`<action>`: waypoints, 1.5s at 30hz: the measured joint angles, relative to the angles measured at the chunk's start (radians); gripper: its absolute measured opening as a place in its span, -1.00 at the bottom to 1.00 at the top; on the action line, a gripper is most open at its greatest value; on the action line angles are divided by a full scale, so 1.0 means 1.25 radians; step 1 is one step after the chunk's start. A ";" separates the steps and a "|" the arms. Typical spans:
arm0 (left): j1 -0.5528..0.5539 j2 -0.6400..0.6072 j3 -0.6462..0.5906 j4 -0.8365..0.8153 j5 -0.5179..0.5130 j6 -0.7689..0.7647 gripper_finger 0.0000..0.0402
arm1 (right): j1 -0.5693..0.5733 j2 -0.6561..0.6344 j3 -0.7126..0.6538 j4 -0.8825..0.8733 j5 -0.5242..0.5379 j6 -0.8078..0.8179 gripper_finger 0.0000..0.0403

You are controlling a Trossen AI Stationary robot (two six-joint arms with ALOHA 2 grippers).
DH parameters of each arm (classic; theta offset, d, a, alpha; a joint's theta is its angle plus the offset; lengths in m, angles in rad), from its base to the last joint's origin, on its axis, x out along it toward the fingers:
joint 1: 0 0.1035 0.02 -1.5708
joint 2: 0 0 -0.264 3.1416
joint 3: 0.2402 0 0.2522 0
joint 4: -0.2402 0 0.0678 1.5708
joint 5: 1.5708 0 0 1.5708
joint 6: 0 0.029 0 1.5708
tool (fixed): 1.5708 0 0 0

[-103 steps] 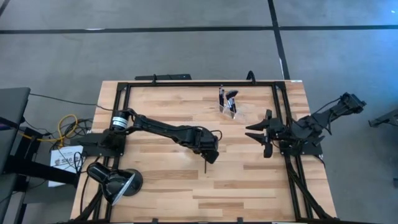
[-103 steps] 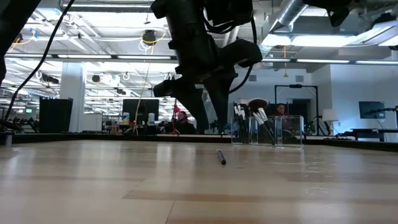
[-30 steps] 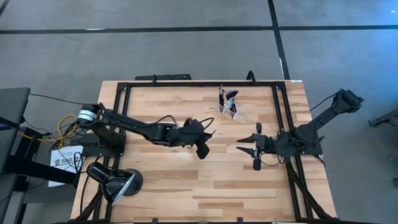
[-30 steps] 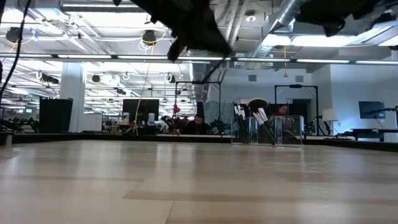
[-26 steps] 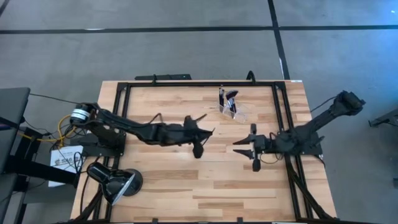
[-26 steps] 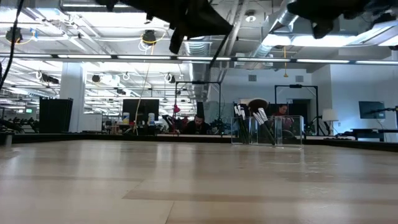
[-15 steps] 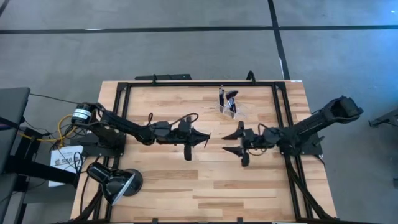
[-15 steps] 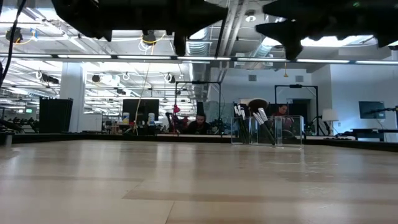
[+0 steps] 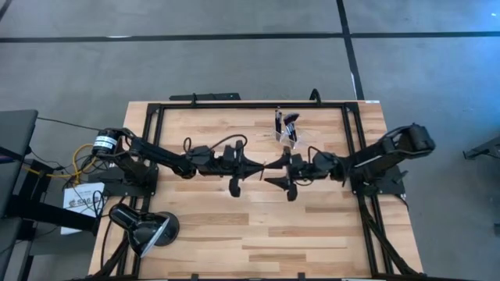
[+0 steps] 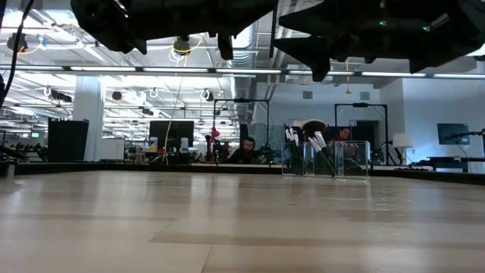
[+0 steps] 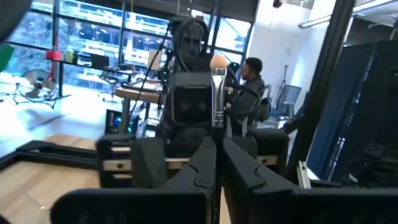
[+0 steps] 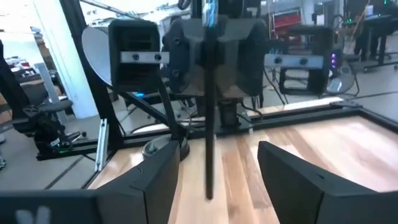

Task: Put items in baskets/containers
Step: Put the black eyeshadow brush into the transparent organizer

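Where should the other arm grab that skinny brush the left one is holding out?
On the bare stem just below the left gripper, away from the tip. The brush stands upright in front of the right gripper, so come head-on, its open fingers either side of the stem.

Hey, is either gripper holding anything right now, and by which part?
The left gripper holds a brush by its handle, tip pointing up. The right gripper is open around the brush's other end, not gripping yet.

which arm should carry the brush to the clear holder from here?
Right, probably. The left gripper is shut on the brush, and the right gripper faces it with open jaws around the handle. The clear holder stands on the right arm's side, nearer its reach.
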 joint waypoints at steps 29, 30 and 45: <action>0.037 0.000 0.001 -0.005 0.053 0.014 -0.95 | -0.090 0.006 0.036 0.057 -0.115 0.027 -0.59; 0.038 0.000 0.001 -0.005 0.052 0.014 -0.95 | -0.090 0.006 0.036 0.058 -0.115 0.028 -0.64; 0.040 -0.001 0.001 -0.003 0.057 0.014 -0.94 | -0.083 0.006 0.042 0.058 -0.111 0.016 -0.97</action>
